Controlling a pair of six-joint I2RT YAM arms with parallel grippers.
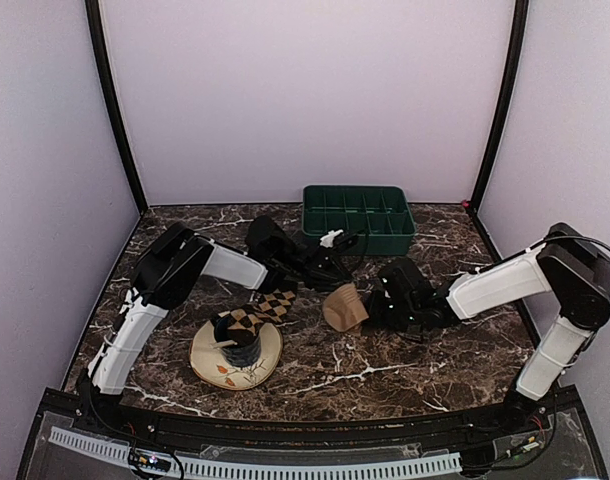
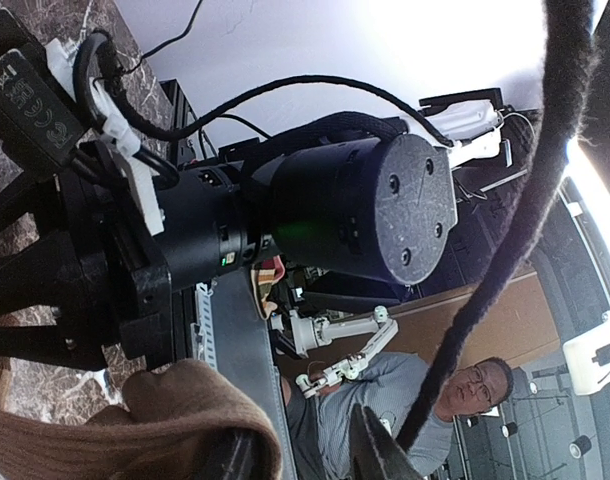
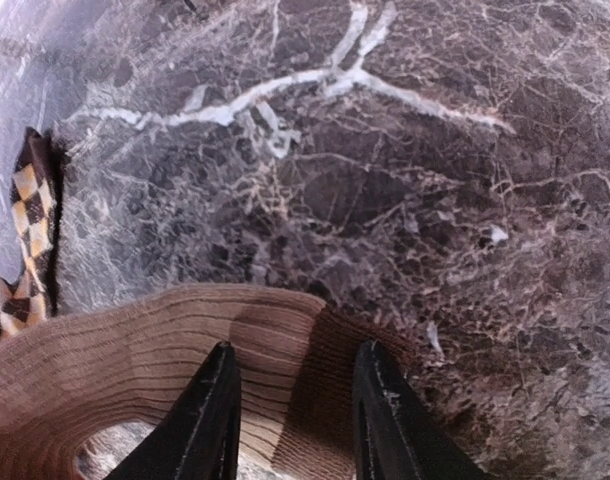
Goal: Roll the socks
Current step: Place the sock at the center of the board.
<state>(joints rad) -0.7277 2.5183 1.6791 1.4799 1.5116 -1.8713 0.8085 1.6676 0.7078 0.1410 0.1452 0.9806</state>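
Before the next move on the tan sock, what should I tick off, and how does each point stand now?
1. Right gripper at the tan sock: ok, jaws apart with ribbed fabric between them.
2. Firm hold on that sock: cannot tell; the jaws are not closed on it.
3. Left gripper close to the same sock: ok, tan fabric lies against one jaw and the jaws are apart.
4. Checked sock ready for rolling: not ok, it drapes over the dark cup on the cream dish.
5. Tan sock already rolled: cannot tell; the top view shows it only as a bunch.
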